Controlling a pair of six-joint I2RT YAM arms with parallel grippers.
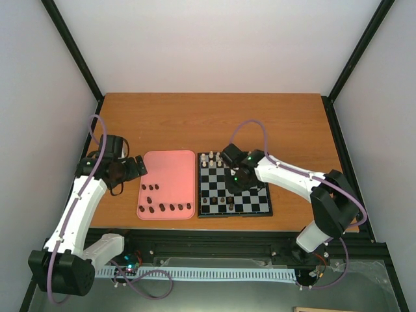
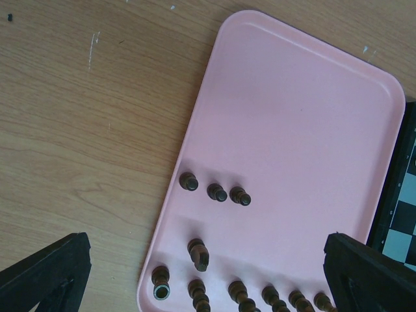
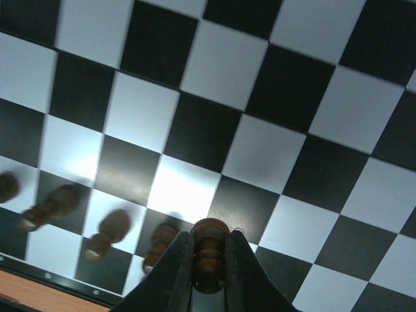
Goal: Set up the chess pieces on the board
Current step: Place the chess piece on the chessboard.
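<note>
The right gripper [image 1: 239, 177] hangs over the middle of the small square chessboard with black and pale grey-blue squares and a black rim [image 1: 255, 200]. Its fingers [image 3: 177, 263] are clamped on one tiny dark brown chess piece [image 3: 209, 244]. Whether that piece touches the board cannot be told. In the right wrist view four more dark brown pieces [image 3: 107, 234], blurred, stand just beside it on squares along the rim, with a sliver of the orange-brown wooden table [image 1: 195, 120] past that edge. The squares beyond the held piece lie bare. Small cream-white pieces [image 1: 211, 158] line the far rim. The plain pink rounded rectangular tray [image 1: 170, 170] lies just left of the board, long edge to rim; whether they touch is unclear. The remaining dark brown chess pieces [image 2: 217, 192] lie in its near left part: three in a short row, one below them, and a line along the near edge. The far half is bare pink. The left gripper [image 1: 138, 166] hovers at the tray's left edge, its black fingers [image 2: 49, 273] spread wide and holding nothing. Broad bare wood lies beyond the tray and board, with a narrower strip to the right of the board.
</note>
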